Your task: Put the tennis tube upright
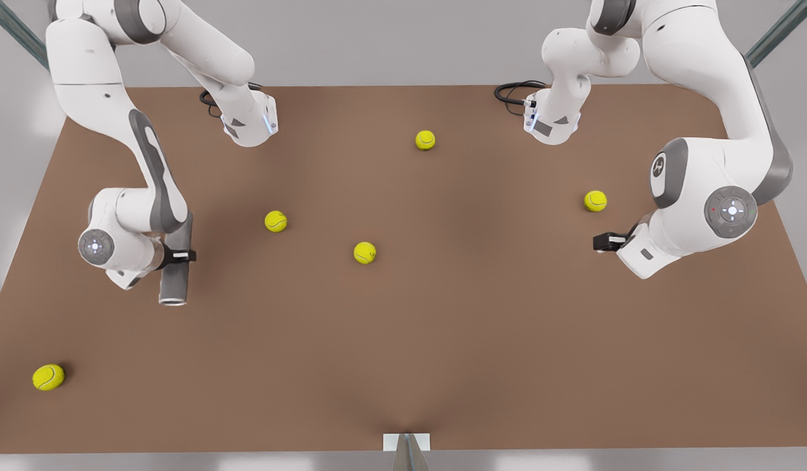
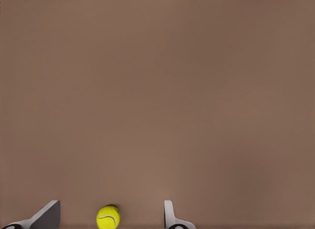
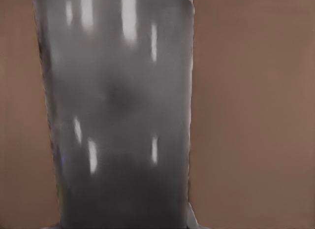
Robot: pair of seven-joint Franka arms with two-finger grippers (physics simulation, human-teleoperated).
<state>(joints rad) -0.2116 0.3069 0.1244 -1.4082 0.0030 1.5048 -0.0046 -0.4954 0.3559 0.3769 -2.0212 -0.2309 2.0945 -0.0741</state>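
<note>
Right gripper fingers clamped on glossy grey tennis tube lying on brown tabletop; tilt slowly, rim end steady. Left gripper waits, fingers apart.

Both arms: glossy white rounded shells with grey bands at the joints. The arm at the front view's left carries a long dark grey inlay along its forearm link and a round grey cap with a small lit centre on the wrist joint. The arm at the front view's right has a grey oval panel bearing a white emblem and a round grey cap with white marks and a red dot. Black cables loop at each base near the table's far edge. Claw fingers black, with white pads.
</note>
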